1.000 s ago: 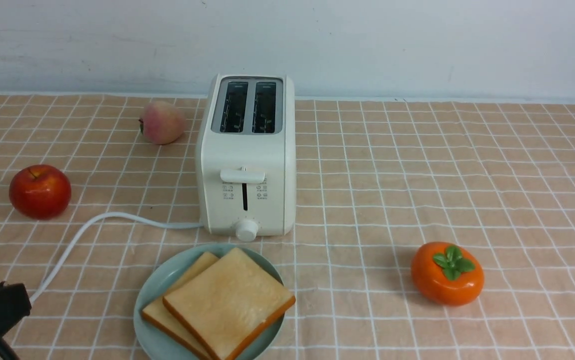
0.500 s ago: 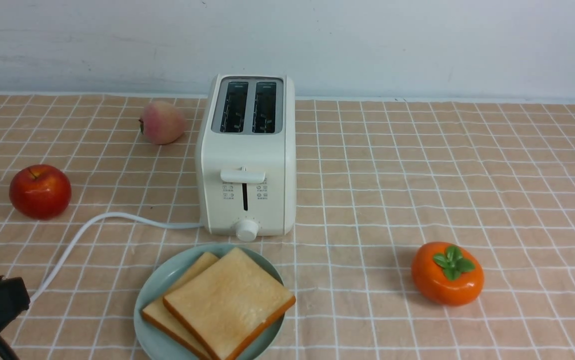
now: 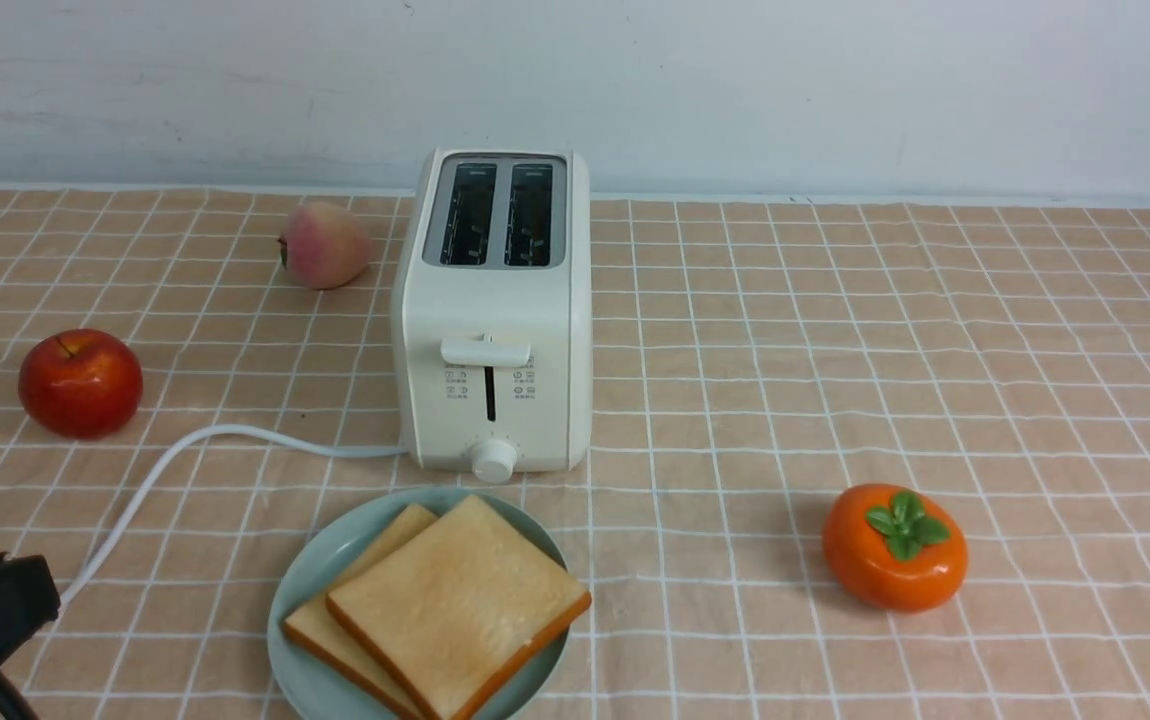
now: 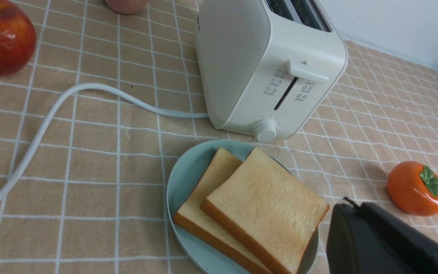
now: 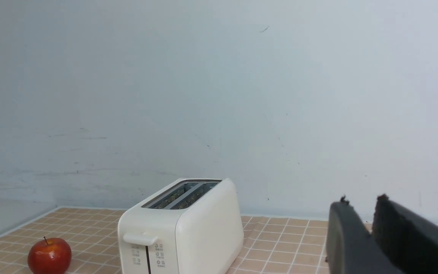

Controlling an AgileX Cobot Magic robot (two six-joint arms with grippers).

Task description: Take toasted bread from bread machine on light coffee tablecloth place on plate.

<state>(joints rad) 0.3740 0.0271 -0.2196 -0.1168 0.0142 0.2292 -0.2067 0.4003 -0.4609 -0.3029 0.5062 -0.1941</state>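
Your two slices of toasted bread (image 3: pixel 460 605) lie on the pale green plate (image 3: pixel 295 560), one overlapping the other, with the upper slice reaching past the rim; the plate sits on the checked tan tablecloth (image 3: pixel 735 420), just in front of the white toaster (image 3: pixel 495 310), whose slots hold no bread; your left gripper (image 4: pixel 350 207) has its fingers together, gripping nothing; your right gripper (image 5: pixel 362 205) shows its fingertips slightly apart, with nothing between them; you have a red apple (image 3: pixel 81 384) and a pinkish fruit (image 3: pixel 325 245) left of the toaster, and an orange persimmon (image 3: pixel 895 547) well to the plate's right.
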